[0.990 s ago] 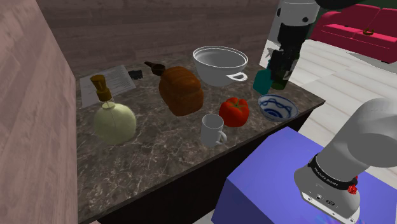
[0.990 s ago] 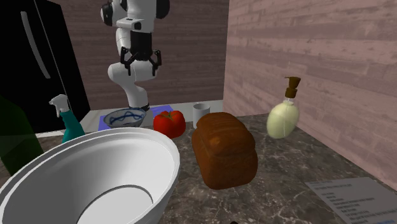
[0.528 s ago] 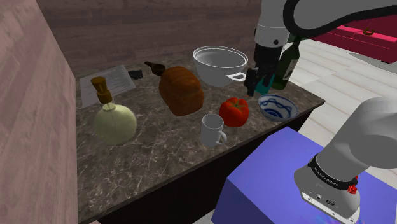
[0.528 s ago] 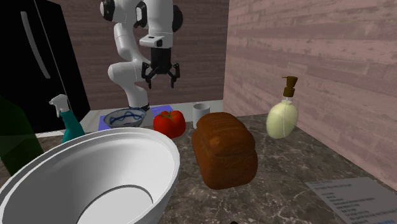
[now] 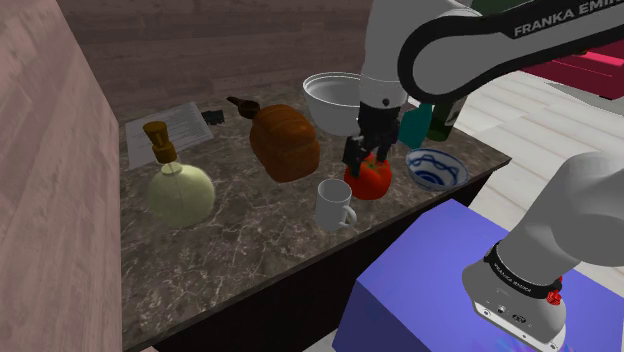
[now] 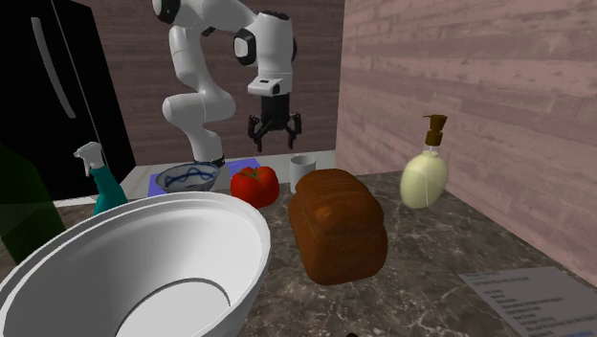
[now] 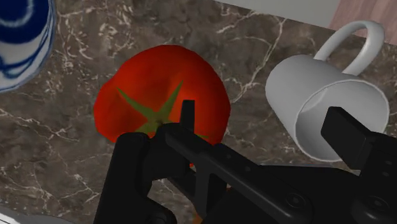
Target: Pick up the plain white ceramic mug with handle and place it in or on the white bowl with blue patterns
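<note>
The tool (image 6: 275,132) hangs above the dark marbled table (image 5: 240,235) with its fingers spread wide and nothing between them, close over the red tomato (image 5: 372,180). In the shoulder view the white mug (image 5: 333,203) stands upright near the tomato, at its 7 o'clock, handle towards 4 o'clock. The white bowl with blue patterns (image 5: 436,168) sits at the tomato's 3 o'clock.
</note>
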Robot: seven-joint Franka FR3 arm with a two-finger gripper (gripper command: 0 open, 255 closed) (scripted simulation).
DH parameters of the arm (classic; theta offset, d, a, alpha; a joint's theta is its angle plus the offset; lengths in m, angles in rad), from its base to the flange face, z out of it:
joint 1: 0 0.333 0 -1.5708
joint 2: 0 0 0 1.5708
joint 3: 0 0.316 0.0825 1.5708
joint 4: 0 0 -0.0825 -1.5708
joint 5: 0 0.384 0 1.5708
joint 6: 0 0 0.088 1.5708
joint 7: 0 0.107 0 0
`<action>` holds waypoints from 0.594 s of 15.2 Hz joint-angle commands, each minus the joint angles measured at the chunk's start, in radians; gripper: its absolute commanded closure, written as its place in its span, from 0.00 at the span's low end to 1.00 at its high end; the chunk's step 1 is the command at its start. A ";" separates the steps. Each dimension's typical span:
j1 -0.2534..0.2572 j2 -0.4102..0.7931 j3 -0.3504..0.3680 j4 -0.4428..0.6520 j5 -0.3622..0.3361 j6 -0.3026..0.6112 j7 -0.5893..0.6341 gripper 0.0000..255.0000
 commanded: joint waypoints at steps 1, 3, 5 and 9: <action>0.004 0.077 0.029 0.021 0.009 0.067 0.034 0.00; 0.010 0.144 0.057 0.044 0.012 0.120 0.071 0.00; 0.011 0.152 0.059 0.036 0.012 0.136 0.072 0.00; 0.010 0.184 0.067 0.006 0.009 0.197 0.077 0.00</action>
